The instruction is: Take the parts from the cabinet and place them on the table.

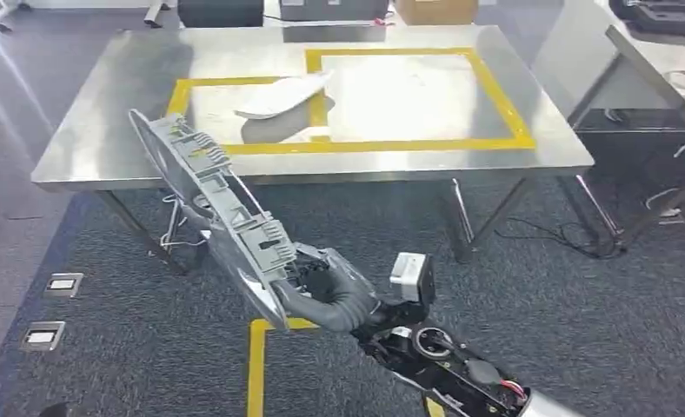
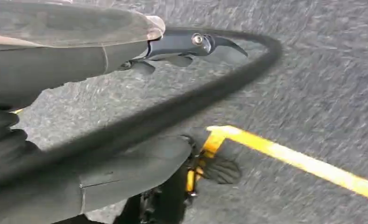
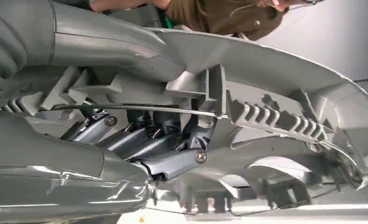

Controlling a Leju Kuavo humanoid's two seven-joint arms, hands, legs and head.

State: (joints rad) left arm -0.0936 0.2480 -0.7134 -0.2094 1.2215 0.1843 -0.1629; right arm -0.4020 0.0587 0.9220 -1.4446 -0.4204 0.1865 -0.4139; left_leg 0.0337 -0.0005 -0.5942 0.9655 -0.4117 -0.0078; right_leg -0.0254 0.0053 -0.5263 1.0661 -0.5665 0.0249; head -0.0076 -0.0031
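Dark fingers point(image 3: 173, 164) hook into the grey ribbed part point(image 3: 285, 93) — held.

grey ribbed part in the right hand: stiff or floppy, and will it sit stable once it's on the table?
Likely stiff: the grey ribbed part juts out from the right hand without visible sag, held by one end. Probably light for its size, being thin-walled with moulded ribs. Its curved shell may rock on the steel table, like the white part resting there.
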